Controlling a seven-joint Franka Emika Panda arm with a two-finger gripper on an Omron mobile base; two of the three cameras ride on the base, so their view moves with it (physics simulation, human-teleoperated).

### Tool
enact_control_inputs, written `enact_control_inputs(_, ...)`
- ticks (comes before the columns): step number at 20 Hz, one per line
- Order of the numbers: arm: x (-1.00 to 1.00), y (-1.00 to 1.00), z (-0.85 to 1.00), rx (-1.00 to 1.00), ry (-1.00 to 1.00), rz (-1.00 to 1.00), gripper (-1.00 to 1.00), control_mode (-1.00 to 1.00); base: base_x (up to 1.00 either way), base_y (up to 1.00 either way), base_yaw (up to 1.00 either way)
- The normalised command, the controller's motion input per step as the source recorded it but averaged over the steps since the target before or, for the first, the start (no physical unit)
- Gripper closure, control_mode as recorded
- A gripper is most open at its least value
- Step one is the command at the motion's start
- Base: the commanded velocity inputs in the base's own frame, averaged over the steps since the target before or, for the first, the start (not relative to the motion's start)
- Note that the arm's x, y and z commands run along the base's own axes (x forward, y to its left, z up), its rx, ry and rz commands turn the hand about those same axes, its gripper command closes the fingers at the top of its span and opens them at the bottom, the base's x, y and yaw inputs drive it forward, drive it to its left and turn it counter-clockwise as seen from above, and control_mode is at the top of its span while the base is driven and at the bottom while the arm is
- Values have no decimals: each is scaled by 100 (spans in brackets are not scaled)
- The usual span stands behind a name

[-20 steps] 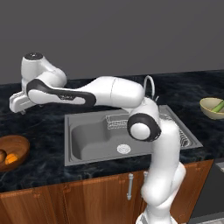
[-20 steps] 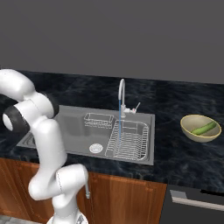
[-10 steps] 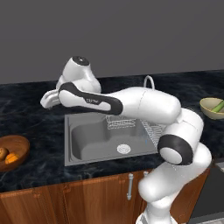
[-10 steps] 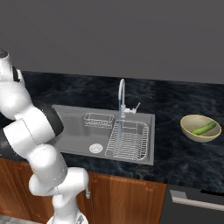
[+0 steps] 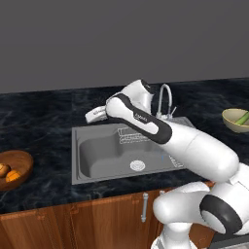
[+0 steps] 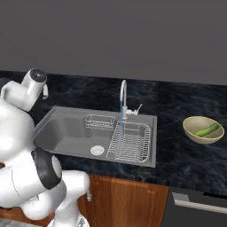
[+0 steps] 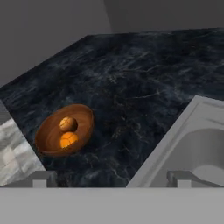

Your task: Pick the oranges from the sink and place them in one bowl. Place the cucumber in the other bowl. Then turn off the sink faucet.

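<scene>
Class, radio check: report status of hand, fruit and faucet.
Hand open, empty, above counter left of sink. Both oranges in wooden bowl; cucumber in yellow bowl. Faucet running; nothing blocking it.

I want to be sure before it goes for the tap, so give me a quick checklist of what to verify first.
1. Both oranges in the wooden bowl: ok.
2. Cucumber in the olive-yellow bowl: ok.
3. Sink free of fruit: ok.
4. Gripper empty, jaws open: ok.
5. Faucet off: not ok, a blue stream runs from it.
6. Handle position by the faucet: cannot tell.
</scene>
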Motion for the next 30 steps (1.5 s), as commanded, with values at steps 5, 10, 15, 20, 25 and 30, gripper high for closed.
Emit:
enact_control_inputs(5,-15,-100,10,21,0,2,-100,-100,0,0,0)
enact_control_inputs(10,-6,-100,2,17,0,1,-100,-100,0,0,0)
enact_control_inputs(15,0,-100,-1,10,-1,0,-100,-100,0,0,0)
enact_control_inputs(20,0,-99,0,7,-1,0,-100,-100,0,0,0)
enact_control_inputs(25,-5,-98,0,6,0,0,-100,-100,0,0,0)
enact_control_inputs(30,-7,-84,-5,1,0,0,-100,-100,0,0,0)
